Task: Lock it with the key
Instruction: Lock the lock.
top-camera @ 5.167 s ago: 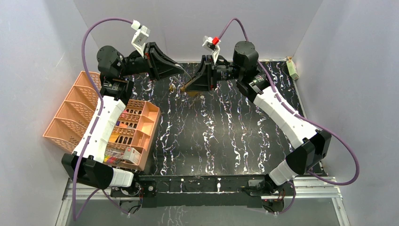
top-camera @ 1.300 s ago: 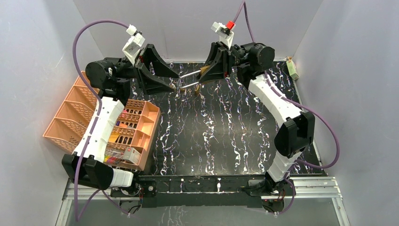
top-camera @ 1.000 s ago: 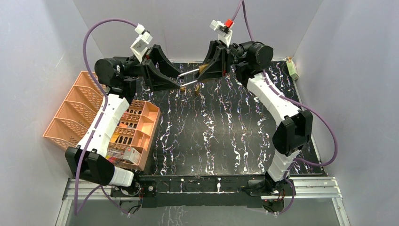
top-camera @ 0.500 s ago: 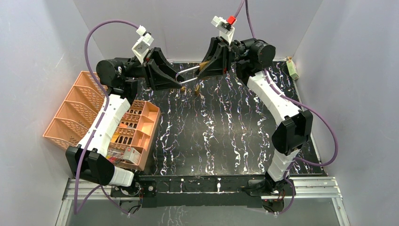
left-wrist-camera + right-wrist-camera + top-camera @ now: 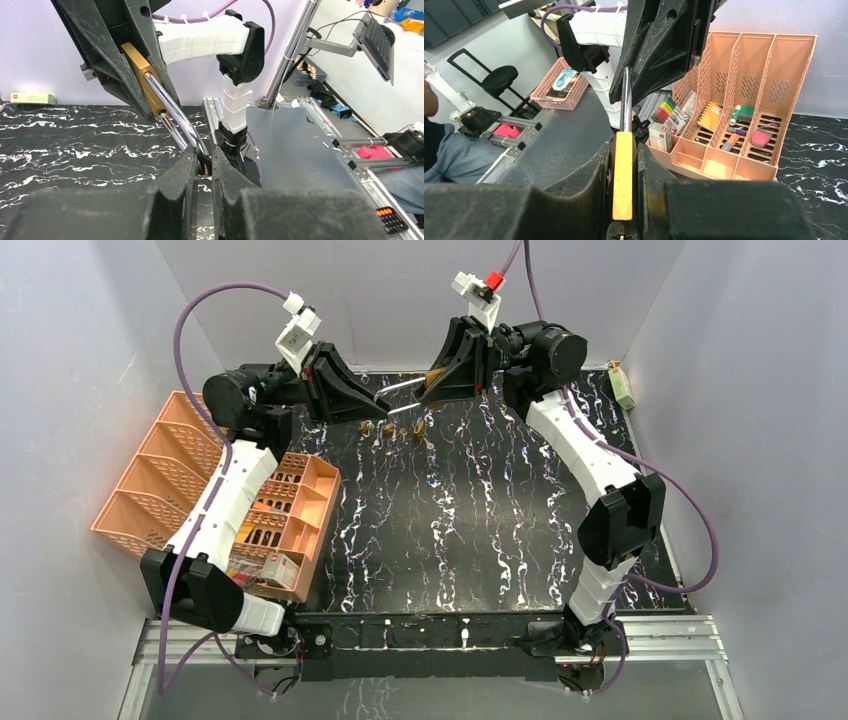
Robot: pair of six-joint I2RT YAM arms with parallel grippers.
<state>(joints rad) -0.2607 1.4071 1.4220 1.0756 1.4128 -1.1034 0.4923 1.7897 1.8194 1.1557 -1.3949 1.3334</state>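
Note:
A brass padlock hangs in the air over the far side of the table. My right gripper is shut on its body. The steel shackle points left from it. In the left wrist view my left gripper is shut on the bend of the shackle, with the brass body beyond it. Three small brass pieces lie on the table under the lock. They are too small to tell which is the key.
A peach desk organiser with pens and small items stands at the table's left edge, also seen in the right wrist view as the organiser. A small pale box lies at the far right corner.
My left gripper's jaws have come together on the end of the shackle. The right gripper still holds the padlock body in about the same place.

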